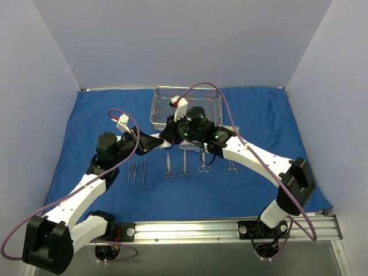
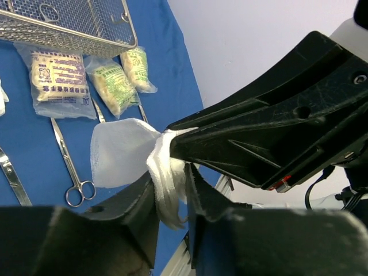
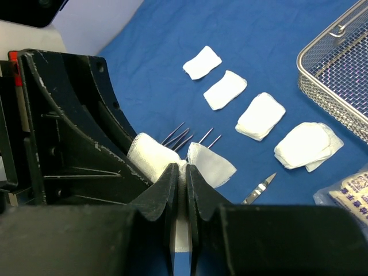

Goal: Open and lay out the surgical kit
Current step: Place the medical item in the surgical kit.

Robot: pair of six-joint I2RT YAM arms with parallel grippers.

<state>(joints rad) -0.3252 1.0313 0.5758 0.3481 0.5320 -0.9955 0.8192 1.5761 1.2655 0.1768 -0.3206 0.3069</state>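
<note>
White walls (image 1: 172, 40) box in a table draped with the kit's blue cloth (image 1: 270, 115), opened flat, where two robot arms meet over the middle of the layout. The wire-mesh tray (image 1: 161, 109) stands at the far side of the cloth. Three clear packets (image 2: 57, 80) lie just beside its near edge. Closer to the arms runs a row of scissors and forceps (image 1: 184, 165), with tweezers (image 1: 133, 171) at its left end. Four gauze pads (image 3: 261, 115) lie in a line on the cloth, apart from one another, the last of them near the tray.

A fifth gauze pad (image 2: 121, 152) hangs above the cloth, pinched from both sides. The right gripper (image 3: 179, 178) has its jaws almost together on one bunched edge. The left gripper (image 2: 171, 195) stands narrow around the twisted part just beside that, and the two tools nearly touch.

The step in hand looks like the laying-out of the gauze, with most of the kit already set out. Whether the arms are passing this pad across or peeling two layers apart cannot be told. The next move appears to call for one tool to let go, or for a gentle pull apart. The pad would then need carrying to a free spot in line with the four and setting down flat, without disturbing the instruments beneath.
</note>
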